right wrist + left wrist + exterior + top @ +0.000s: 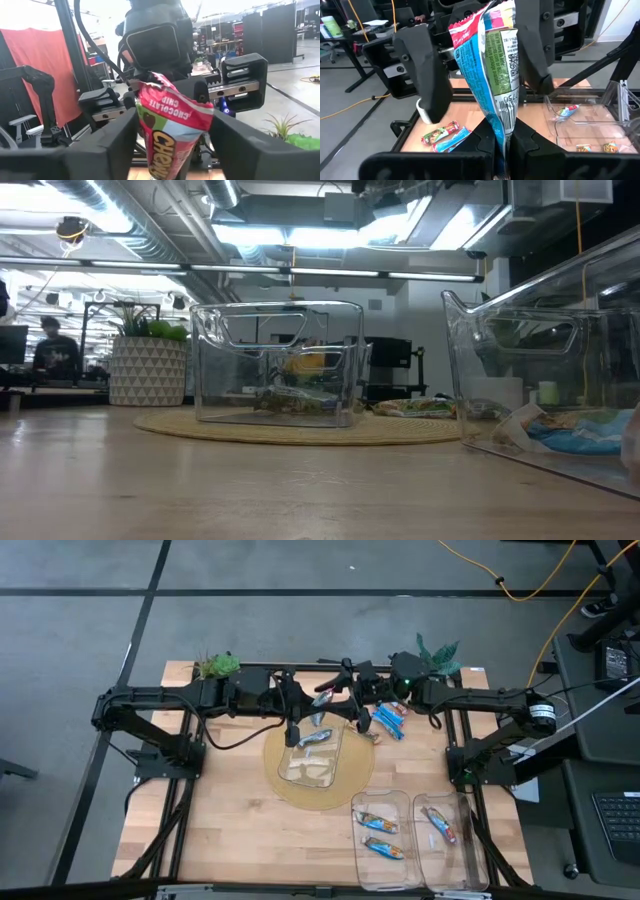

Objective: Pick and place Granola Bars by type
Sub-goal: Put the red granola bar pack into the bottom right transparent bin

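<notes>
Granola Bars are found at four places in the high view: one bar (322, 697) is held in the air between the two grippers above the far edge of the centre bin (312, 755), one lies inside that bin (313, 738), a small pile (391, 718) remains loose on the table just right of the mat (290, 795), and sorted bars lie in the two near bins, two in the left one (381, 840) and one in the right one (447, 840). By that count, sorting is judged roughly half done; the loose pile and the held bar are still to be placed. In the low view, neither gripper is shown; only the centre bin (277, 362), with wrappers at its floor, and a near bin (545, 370) are seen at table height. In the left wrist view, the left gripper (503, 145) is clenched on the lower end of the held bar (492, 70), and the right arm's fingers (427, 75) are seen standing on either side of its upper part. In the right wrist view, the right gripper (172, 145) is spread around the red wrapper (170, 127), flanking it; a firm grasp by it cannot be confirmed, so a handover is judged to be under way.
</notes>
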### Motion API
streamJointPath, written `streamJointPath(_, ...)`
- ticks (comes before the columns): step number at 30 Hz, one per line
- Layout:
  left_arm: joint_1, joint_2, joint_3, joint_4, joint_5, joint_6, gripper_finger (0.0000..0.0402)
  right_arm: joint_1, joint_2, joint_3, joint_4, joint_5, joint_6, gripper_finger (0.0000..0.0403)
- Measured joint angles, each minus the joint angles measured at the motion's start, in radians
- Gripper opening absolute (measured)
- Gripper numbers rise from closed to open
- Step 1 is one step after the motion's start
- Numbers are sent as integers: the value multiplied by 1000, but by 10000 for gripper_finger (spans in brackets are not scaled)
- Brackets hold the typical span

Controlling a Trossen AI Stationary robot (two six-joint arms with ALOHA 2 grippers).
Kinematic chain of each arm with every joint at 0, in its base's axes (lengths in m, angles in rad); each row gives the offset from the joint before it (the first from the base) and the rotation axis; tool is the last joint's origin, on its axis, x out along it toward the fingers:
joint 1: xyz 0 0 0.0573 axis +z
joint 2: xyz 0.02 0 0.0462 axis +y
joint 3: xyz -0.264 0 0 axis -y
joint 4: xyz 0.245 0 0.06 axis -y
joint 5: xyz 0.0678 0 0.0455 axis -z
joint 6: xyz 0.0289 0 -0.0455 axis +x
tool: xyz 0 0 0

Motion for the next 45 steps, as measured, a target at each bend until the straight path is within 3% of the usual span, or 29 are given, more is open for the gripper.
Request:
streamJointPath(9,14,0,0,-1,0,0,19,-1,0,0,0,1,-38,108)
streamJointPath(14,20,0,0,-2,6,0,41,-1,0,0,0,1,-47,63)
streamJointPath(31,15,-24,-1,-42,77,-39,160,-12,0,0,-2,2,-74,55)
streamJointPath(38,8,-51,-1,-49,97,-48,170,-29,-19,0,-73,-1,-118,50)
streamJointPath(45,2,-58,-1,-80,93,-54,170,-43,-125,0,-317,51,-255,53)
